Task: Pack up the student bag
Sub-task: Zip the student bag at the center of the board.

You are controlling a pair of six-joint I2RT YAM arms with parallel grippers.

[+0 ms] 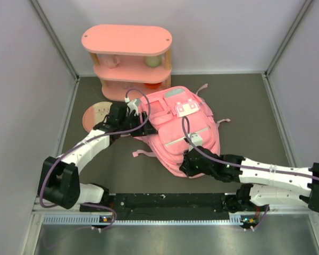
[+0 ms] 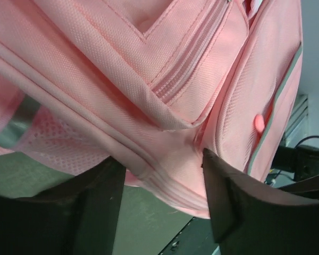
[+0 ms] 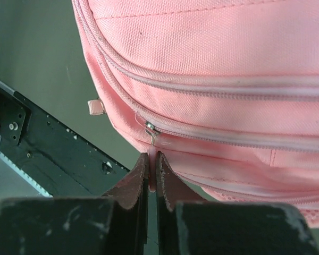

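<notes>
My right claw (image 3: 152, 159) is clamped on the backpack's (image 1: 175, 127) zip pull (image 3: 150, 135). My left claw (image 2: 160, 159) stands apart, straddling the backpack's edge.

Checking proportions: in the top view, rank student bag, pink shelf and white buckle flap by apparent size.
Largest: student bag and pink shelf, alike; shelf stands farther back, so unranked.
Smallest: white buckle flap.
</notes>
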